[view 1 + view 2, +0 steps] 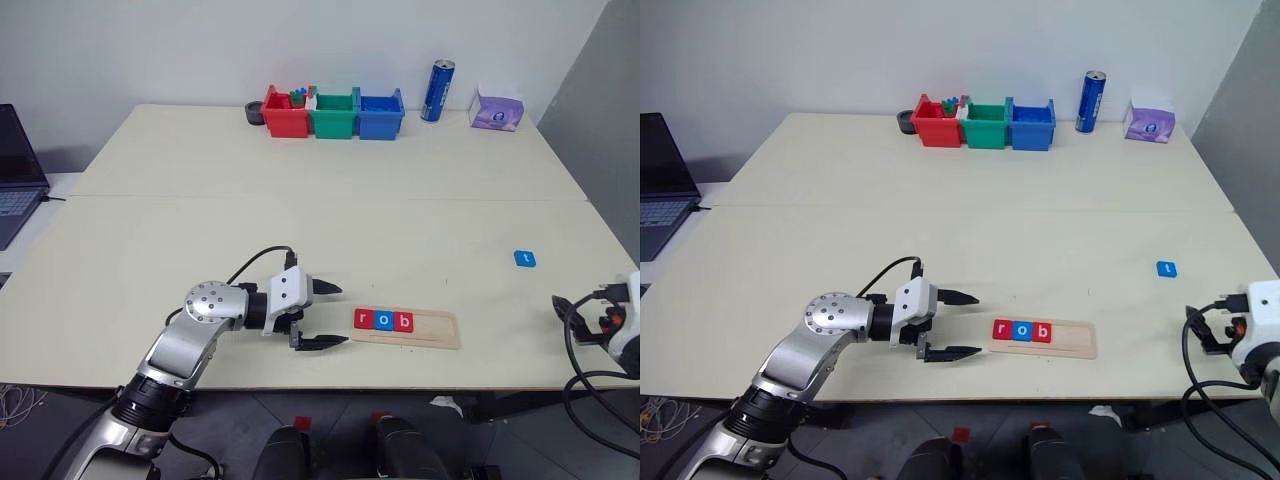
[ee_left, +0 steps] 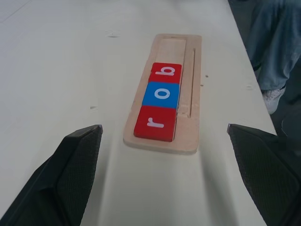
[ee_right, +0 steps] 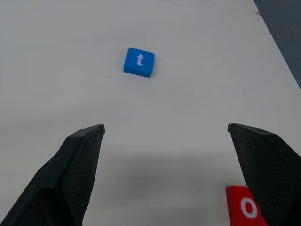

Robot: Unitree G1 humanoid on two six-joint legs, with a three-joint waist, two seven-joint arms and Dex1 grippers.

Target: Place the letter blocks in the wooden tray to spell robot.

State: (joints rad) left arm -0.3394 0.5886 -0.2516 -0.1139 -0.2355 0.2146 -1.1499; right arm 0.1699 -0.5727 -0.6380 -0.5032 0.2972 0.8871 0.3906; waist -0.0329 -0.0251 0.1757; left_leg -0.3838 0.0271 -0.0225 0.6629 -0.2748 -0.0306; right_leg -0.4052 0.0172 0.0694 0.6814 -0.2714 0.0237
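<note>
The long pale wooden tray [image 1: 406, 328] lies near the front edge of the cream table [image 1: 300, 200], holding three touching square tiles at its left end: a red "r" block [image 1: 363, 320], a blue "o" block [image 1: 383, 321] and a red "b" block [image 1: 403, 322]; its right half is bare. The left gripper [image 1: 322, 315] hovers just left of the tray, its black fingers spread wide and holding nothing. A blue "t" block [image 1: 525, 259] lies alone to the right, farther back. In the right wrist view the right gripper [image 3: 164, 174] is wide open and empty over the table, with a red "o" block [image 3: 243, 206] beside one finger. Along the far edge stand a red bin [image 1: 285, 113], a green bin [image 1: 334, 114], a blue bin [image 1: 380, 114], a blue can [image 1: 438, 91] and a purple tissue pack [image 1: 497, 110]. A laptop [image 1: 18, 170] sits far left.
</note>
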